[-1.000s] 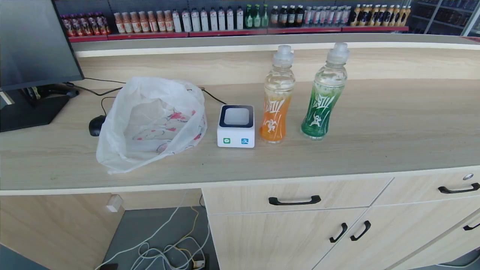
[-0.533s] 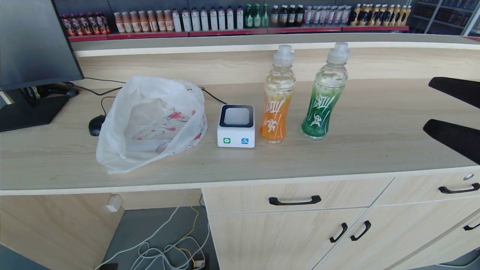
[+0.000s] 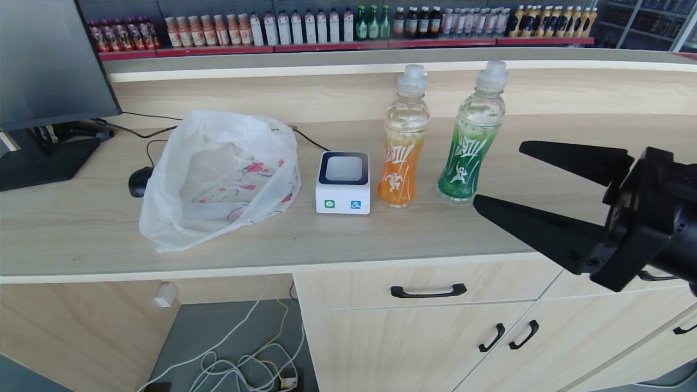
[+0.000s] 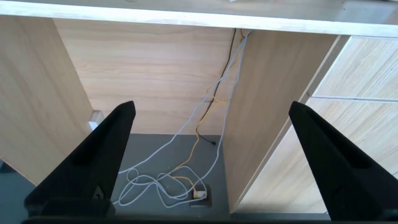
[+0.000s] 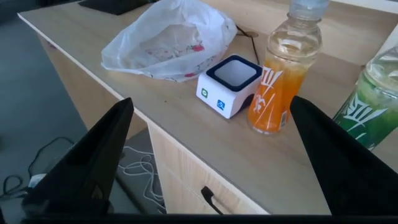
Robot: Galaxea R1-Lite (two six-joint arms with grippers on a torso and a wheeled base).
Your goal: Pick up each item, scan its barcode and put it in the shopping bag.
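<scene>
1. Head view, right of the frame: the right claw point(image 3: 499, 173) hangs over the front edge of the tabletop point(image 3: 81, 228) with its two black fingers spread wide and nothing between them.
2. Its tips point toward the green bottle point(image 3: 471, 147), which stands upright right of centre. The lower fingertip shows just beside the bottle's base; they do not touch.
3. An orange bottle point(image 3: 402, 147) stands upright just left of the green one, the two apart.
4. A small white scanner point(image 3: 343, 182) with a dark-framed top sits just left of the orange bottle, at the centre of the frame.
5. The shopping bag point(image 3: 218, 179), thin white plastic with red print, lies open and slumped left of the scanner.
6. A black mouse point(image 3: 140, 181) sits at the bag's left edge, and a monitor point(image 3: 49, 60) fills the upper left corner.
7. Shelves of drinks point(image 3: 337, 27) run along the top of the frame, behind the tabletop.
8. Left wrist view: the left claw point(image 4: 211, 107) is spread open and empty, in front of the tabletop's front edge, facing an open bay where cables point(image 4: 180, 180) trail down to the floor.
</scene>
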